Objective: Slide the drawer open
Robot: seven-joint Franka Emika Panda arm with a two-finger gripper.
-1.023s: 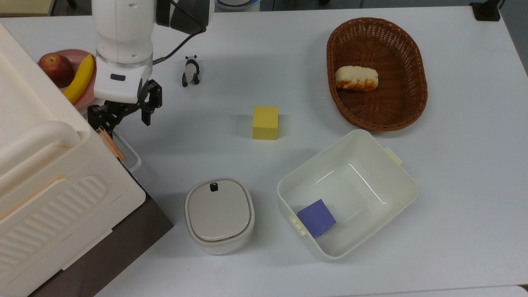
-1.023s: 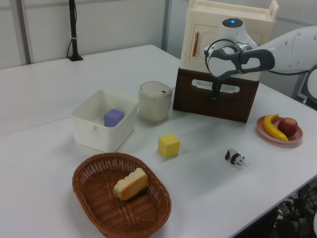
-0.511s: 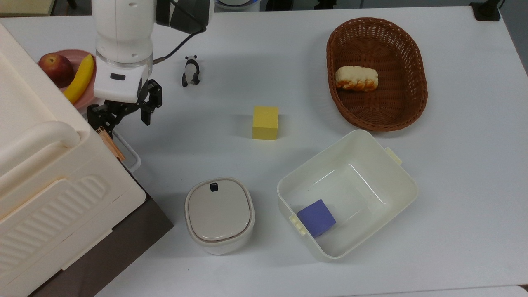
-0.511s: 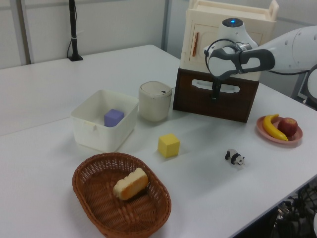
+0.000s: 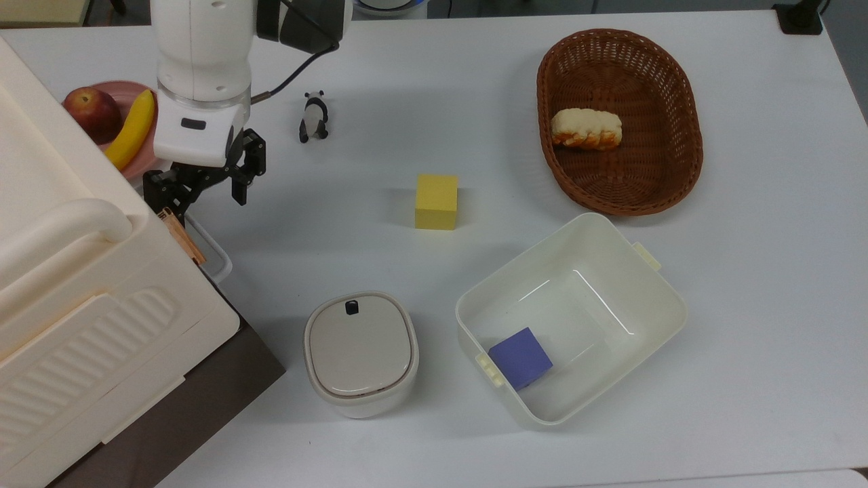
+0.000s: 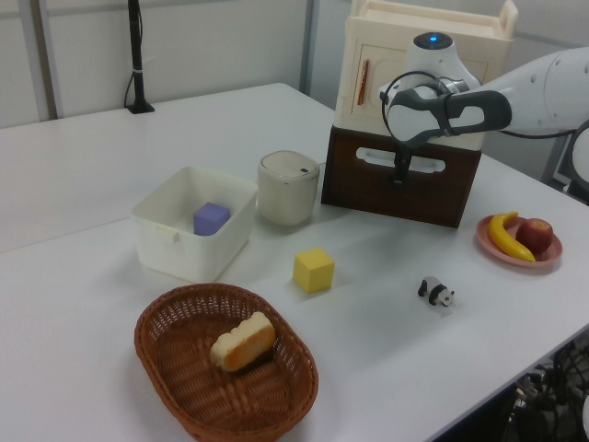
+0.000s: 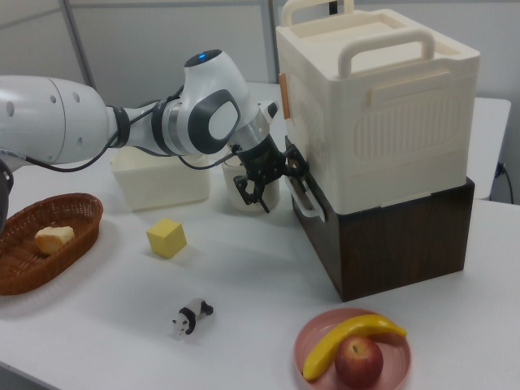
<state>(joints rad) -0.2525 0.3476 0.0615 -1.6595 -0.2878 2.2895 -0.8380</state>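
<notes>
Hovering at the top view's left, the pincer is spread beside the white handle. In the left view, the drawer sits shut under the cream case. The right view suggests (not clearly) one finger behind the handle; rigid wood, probably sliding stiffly, best pulled there.

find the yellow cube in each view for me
Top view: yellow cube near centre, left of the basket.
Left view: cube centre, up-right of the basket.
Right view: cube left of centre, right of the basket.
Shared landmark: the basket.
</notes>
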